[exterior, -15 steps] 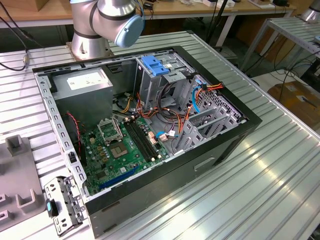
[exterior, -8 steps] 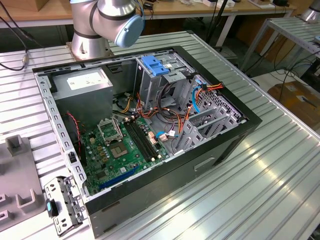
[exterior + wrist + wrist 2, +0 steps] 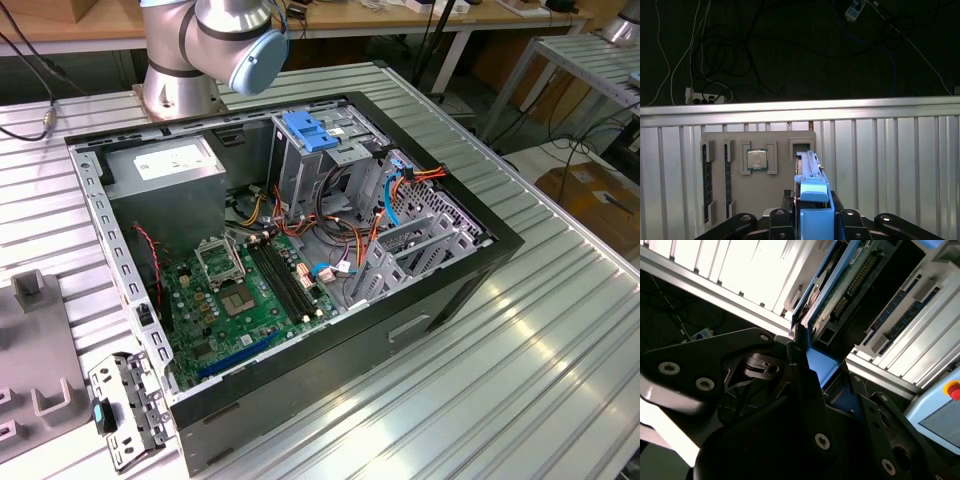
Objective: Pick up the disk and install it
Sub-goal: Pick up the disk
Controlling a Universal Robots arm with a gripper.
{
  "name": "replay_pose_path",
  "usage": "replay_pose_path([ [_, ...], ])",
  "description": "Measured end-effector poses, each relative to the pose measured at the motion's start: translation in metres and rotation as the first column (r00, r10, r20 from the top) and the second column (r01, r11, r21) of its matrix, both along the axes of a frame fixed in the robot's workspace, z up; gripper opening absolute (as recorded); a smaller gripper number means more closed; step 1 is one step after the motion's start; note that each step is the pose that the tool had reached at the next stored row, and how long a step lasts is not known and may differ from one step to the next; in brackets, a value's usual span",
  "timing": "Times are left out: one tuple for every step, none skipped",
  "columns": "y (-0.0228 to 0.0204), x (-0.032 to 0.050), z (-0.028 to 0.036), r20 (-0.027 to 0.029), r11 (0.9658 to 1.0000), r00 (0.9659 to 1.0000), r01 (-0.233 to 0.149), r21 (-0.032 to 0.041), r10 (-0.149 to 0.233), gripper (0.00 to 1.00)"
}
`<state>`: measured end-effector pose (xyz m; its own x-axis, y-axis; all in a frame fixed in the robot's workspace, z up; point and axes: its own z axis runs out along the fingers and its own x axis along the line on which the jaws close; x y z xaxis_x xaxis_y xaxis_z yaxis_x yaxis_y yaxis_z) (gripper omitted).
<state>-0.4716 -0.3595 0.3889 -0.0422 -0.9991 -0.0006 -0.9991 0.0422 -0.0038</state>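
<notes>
Clamping the disk [image 3: 812, 192] on edge, the gripper [image 3: 814, 216] has its black fingers [image 3: 782, 217] drawn in against the two flat sides of the blue carrier, which stands up between them in the first wrist view. The second wrist view shows the disk's green circuit board and blue frame reaching out past the dark gripper body. Beyond the disk, in the first wrist view, a grey fixture plate [image 3: 782, 192] lies on the ribbed aluminium table [image 3: 890, 165], carrying a processor chip [image 3: 757, 160] and memory sticks [image 3: 705, 175] in their pockets. Past the table's edge is a dark floor [image 3: 790, 30] strewn with cables [image 3: 730, 55] and a power strip [image 3: 705, 95]. In the exterior view an open computer case [image 3: 440, 300] rests on the same table, motherboard [image 3: 250, 290] exposed, with the arm's base [image 3: 180, 80] just behind it. Wooden benches [image 3: 60, 25] and a cardboard box [image 3: 600, 195] stand further back in the room
</notes>
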Motion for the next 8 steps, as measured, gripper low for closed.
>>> replay_pose_path([
  [0.0,0.0,0.0002,0.0001,1.0,1.0,0.0,0.0,0.0,0.37],
  [0.0,0.0,0.0006,0.0001,1.0,1.0,0.0,0.0,0.0,0.37],
  [0.0,0.0,0.0011,-0.0002,1.0,1.0,0.0,0.0,0.0,0.37],
  [0.0,0.0,0.0014,-0.0001,1.0,1.0,0.0,0.0,0.0,0.37],
  [0.0,0.0,0.0017,-0.0001,1.0,1.0,0.0,0.0,0.0,0.37],
  [0.0,0.0,0.0019,-0.0001,1.0,1.0,0.0,0.0,0.0,0.37],
  [0.0,0.0,0.002,0.0,1.0,1.0,0.0,0.0,0.0,0.37],
  [0.0,0.0,0.0023,-0.0001,1.0,1.0,0.0,0.0,0.0,0.37],
])
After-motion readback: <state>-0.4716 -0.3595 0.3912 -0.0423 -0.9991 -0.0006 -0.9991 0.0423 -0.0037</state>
